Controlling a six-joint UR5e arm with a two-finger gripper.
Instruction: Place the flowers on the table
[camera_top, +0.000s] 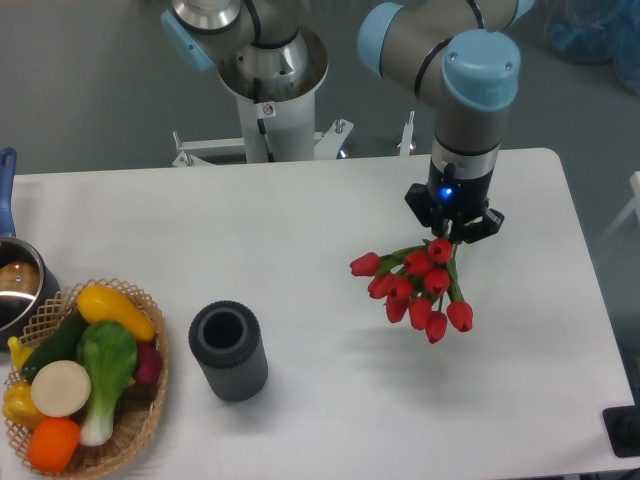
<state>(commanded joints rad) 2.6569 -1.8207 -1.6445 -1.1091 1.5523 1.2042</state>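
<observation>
Tulips (418, 285), a bunch of about 9 red buds on thin green stems, hang over the right half of the white table (300, 220), their shadow below. We see our gripper (452, 232) pinching the gathered stem end (the sensible place to hold). We judge them light, floppy and easily crushed, so lower gently.

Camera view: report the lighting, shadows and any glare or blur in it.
Camera view: even, soft overhead light; the flowers in the gripper cast only a faint, diffuse shadow on the table below them; the grey cylinder throws a similarly soft one; a bright glint on the pot at the left edge; mild overall softness.
</observation>
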